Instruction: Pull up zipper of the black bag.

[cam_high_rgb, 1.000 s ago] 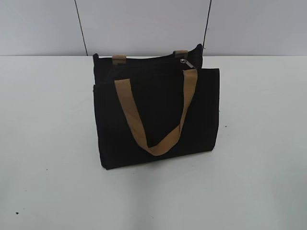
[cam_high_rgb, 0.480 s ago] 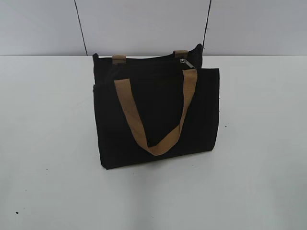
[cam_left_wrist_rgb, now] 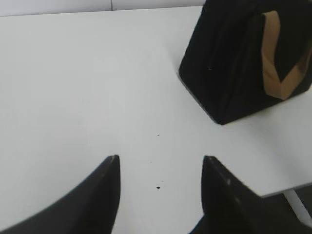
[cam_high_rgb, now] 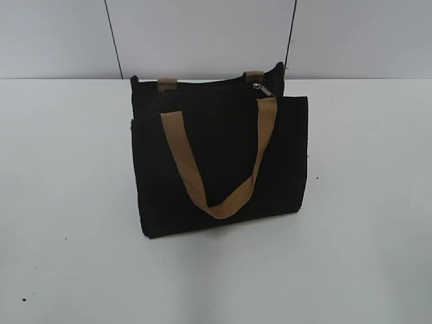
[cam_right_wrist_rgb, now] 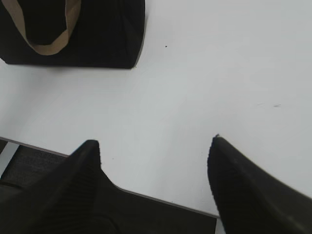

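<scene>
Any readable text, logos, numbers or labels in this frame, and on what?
None readable. The black bag, its tan handles and the zipper pull show no print or logo in any view. The white table carries only small dark specks, not characters.

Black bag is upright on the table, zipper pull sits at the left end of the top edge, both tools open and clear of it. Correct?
Not quite. The exterior view shows the zipper pull at the right end of the black bag's top edge. The rest holds: the bag stands upright on the table, and the left tool and right tool are open, away from it.
</scene>
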You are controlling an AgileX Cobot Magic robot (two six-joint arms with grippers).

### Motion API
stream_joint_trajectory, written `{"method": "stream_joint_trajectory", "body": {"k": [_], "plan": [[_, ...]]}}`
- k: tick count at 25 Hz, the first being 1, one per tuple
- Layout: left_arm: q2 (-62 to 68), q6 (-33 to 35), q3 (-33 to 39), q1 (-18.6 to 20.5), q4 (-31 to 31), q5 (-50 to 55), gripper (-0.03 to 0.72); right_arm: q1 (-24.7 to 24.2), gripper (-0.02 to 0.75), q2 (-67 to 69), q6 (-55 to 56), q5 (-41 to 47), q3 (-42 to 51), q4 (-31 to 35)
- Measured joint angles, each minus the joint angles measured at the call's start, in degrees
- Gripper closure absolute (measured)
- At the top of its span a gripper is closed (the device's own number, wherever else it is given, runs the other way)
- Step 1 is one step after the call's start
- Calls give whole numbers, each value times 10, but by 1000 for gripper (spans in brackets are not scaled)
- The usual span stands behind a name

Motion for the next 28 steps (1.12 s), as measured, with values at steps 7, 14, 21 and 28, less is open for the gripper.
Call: {"method": "stream_joint_trajectory", "body": {"k": [7, 14, 21, 28], "plan": [[-3, 0, 0, 120, 0, 0, 314, -45, 213, -38, 0, 0, 0, 1], [-3, 0, 0, 197, 0, 0, 363, -68, 213, -38, 0, 0, 0, 1], [-3, 0, 0, 202, 0, 0, 422, -68, 213, -38, 1, 0, 0, 1], [-3, 0, 0, 202, 0, 0, 448, -68, 213, -38, 1, 0, 0, 1]]}}
